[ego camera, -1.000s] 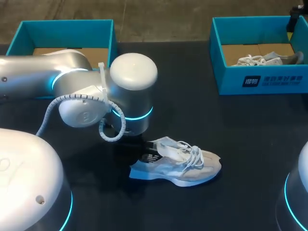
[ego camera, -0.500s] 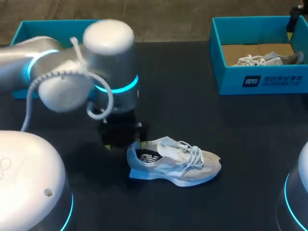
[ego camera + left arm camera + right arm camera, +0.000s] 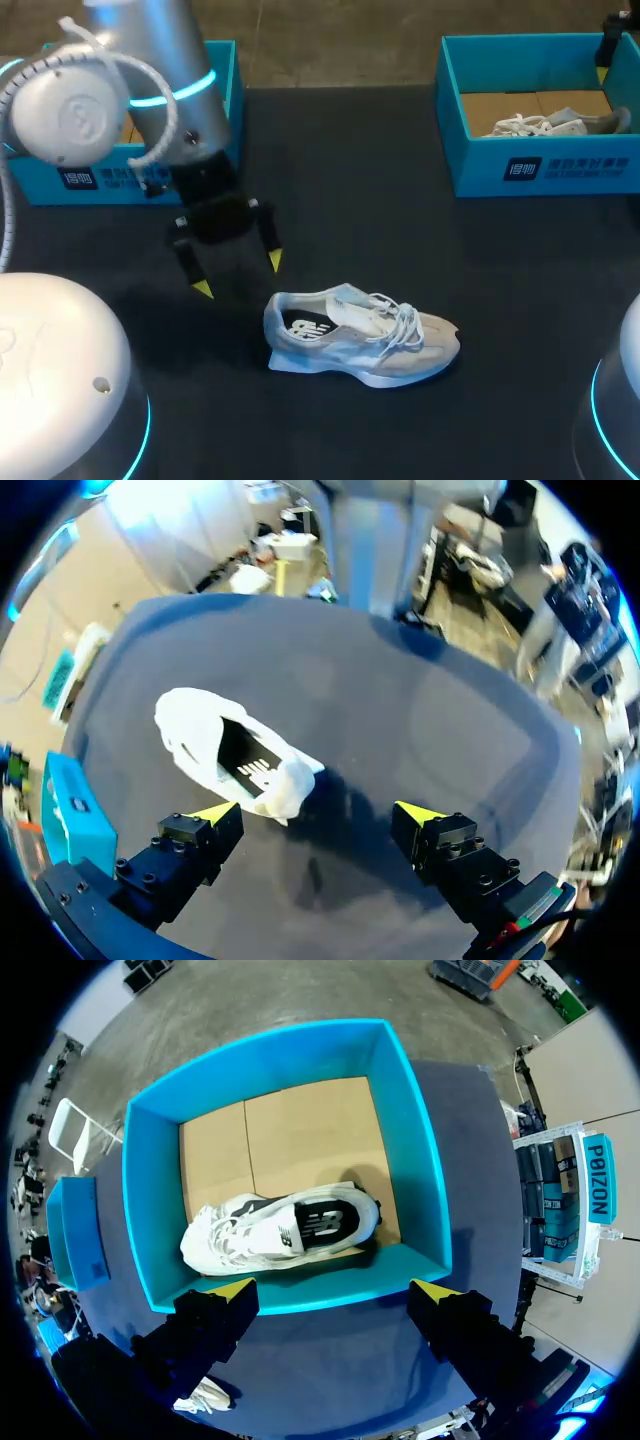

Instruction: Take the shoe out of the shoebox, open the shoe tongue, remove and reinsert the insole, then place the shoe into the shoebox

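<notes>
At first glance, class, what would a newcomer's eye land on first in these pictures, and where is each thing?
The pale shoe lying alone near the middle of the dark table stands out first. Beside its heel hangs the left gripper, open and empty, yellow tips pointing down. At the far right a teal shoebox holds a second shoe, with the right gripper open above it.

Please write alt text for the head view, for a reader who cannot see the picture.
A white shoe lies on the dark table, and the open, empty left gripper hangs beside its heel, not touching it. Teal shoeboxes stand at the far corners: the left shoebox behind the arm, the right shoebox with a second shoe inside.
</notes>
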`<control>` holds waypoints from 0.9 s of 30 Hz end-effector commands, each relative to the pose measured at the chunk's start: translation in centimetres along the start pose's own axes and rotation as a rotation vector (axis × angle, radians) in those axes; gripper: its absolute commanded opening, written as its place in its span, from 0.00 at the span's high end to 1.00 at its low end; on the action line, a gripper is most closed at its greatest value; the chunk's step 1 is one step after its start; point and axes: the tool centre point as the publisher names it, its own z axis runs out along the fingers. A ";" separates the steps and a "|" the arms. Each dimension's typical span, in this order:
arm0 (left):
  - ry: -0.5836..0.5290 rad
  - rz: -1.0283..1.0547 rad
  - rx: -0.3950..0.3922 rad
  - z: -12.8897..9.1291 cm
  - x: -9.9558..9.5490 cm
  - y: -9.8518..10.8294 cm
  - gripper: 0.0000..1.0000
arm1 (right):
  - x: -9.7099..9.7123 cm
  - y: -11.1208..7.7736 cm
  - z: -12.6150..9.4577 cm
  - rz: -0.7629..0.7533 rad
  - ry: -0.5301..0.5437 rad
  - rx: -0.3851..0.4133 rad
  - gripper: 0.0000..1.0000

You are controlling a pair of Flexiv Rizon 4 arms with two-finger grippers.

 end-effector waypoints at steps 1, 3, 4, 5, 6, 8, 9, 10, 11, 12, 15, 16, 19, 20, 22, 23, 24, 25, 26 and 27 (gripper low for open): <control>-0.090 -0.040 0.011 -0.9 1.3 -0.5 0.00 | 0.0 0.0 0.0 0.001 -0.001 0.000 0.00; -0.119 -0.074 0.028 -1.4 1.6 -1.0 0.00 | 0.0 0.0 0.0 0.001 -0.001 0.000 0.00; -0.127 -0.094 0.024 -1.6 1.8 -1.3 0.00 | 0.0 0.0 0.0 0.001 -0.001 0.000 0.00; -0.128 -0.114 0.059 -1.6 2.0 -1.6 0.00 | 0.0 0.0 0.0 0.001 -0.001 0.000 0.00; -0.122 -0.130 0.086 -1.7 2.2 -1.9 0.00 | 0.0 0.0 0.0 0.001 -0.001 0.000 0.00; -0.097 -0.105 0.099 -1.8 2.4 -2.2 0.00 | 0.0 0.0 0.0 0.001 -0.001 0.000 0.00; -0.097 -0.105 0.099 -1.8 2.4 -2.2 0.00 | 0.0 0.0 0.0 0.001 -0.001 0.000 0.00; -0.097 -0.105 0.099 -1.8 2.4 -2.2 0.00 | 0.0 0.0 0.0 0.001 -0.001 0.000 0.00; -0.097 -0.105 0.099 -1.8 2.4 -2.2 0.00 | 0.0 0.0 0.0 0.001 -0.001 0.000 0.00; -0.097 -0.105 0.099 -1.8 2.4 -2.2 0.00 | 0.0 0.0 0.0 0.001 -0.001 0.000 0.00; -0.097 -0.105 0.099 -1.8 2.4 -2.2 0.00 | 0.0 0.0 0.0 0.001 -0.001 0.000 0.00; -0.097 -0.105 0.099 -1.8 2.4 -2.2 0.00 | 0.0 0.0 0.0 0.001 -0.001 0.000 0.00; -0.097 -0.105 0.099 -1.8 2.4 -2.2 0.00 | 0.0 0.0 0.0 0.001 -0.001 0.000 0.00; -0.097 -0.105 0.099 -1.8 2.4 -2.2 0.00 | 0.0 0.0 0.0 0.001 -0.001 0.000 0.00; -0.097 -0.105 0.099 -1.8 2.4 -2.2 0.00 | 0.0 0.0 0.0 0.001 -0.001 0.000 0.00; -0.115 -0.139 0.123 -1.9 2.5 -2.4 0.00 | 0.0 0.0 0.0 0.001 -0.001 0.000 0.00; -0.147 -0.202 0.150 -1.9 2.7 -2.6 0.00 | 0.0 0.0 0.0 0.001 -0.001 0.000 0.00; -0.175 -0.264 0.162 -1.9 2.8 -2.7 0.00 | 0.0 0.0 0.0 0.001 -0.001 0.000 0.00; -0.225 -0.343 0.160 -1.8 3.1 -3.0 0.00 | 0.0 0.0 0.0 0.001 -0.001 0.000 0.00; -0.263 -0.419 0.190 -1.9 3.3 -3.1 0.00 | 0.0 0.0 0.0 0.001 -0.001 0.000 0.00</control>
